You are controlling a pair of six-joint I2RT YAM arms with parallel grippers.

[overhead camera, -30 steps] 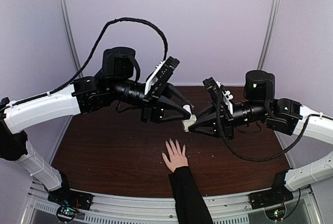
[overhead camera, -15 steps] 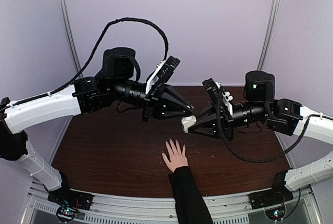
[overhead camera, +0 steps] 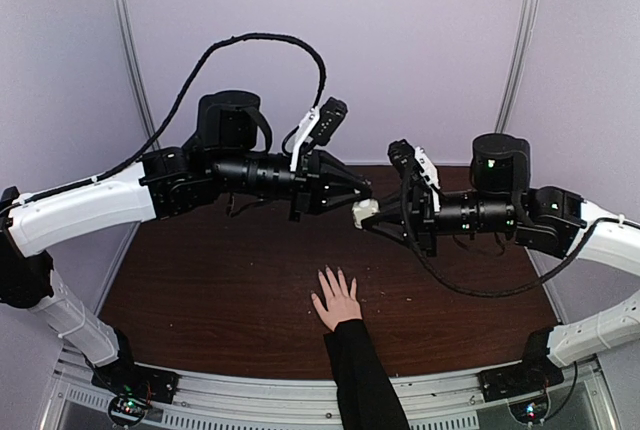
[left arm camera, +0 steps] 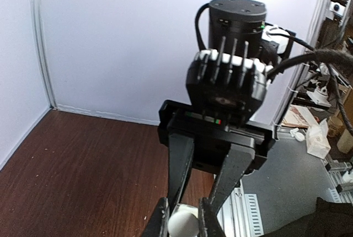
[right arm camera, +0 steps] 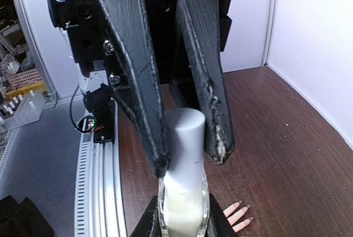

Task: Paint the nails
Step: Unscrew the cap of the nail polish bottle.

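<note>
A small clear bottle (overhead camera: pixel 365 213) with a white cap hangs in the air between my two grippers, above the brown table (overhead camera: pixel 200 280). My left gripper (overhead camera: pixel 366 197) is shut on the white cap (left arm camera: pixel 183 224). My right gripper (overhead camera: pixel 372 222) is shut on the glass body (right arm camera: pixel 185 212). In the right wrist view the left arm's black fingers (right arm camera: pixel 135 82) clamp the cap (right arm camera: pixel 185 138) from above. A light-skinned hand (overhead camera: pixel 337 302) with a black sleeve lies flat on the table below the bottle, fingers spread. Its nails (right arm camera: pixel 246 208) show at the bottom of the right wrist view.
Purple walls with metal corner posts (overhead camera: pixel 130 60) close in the table. An aluminium rail (overhead camera: pixel 300 400) carries both arm bases at the near edge. A black cable (overhead camera: pixel 260 45) loops above the left arm. The sleeved forearm (overhead camera: pixel 360 380) crosses the near edge.
The left gripper closed from partly open onto the bottle's cap, and its wrist has turned. Both grippers and the bottle moved slightly away from the near edge. The hand stayed still.
</note>
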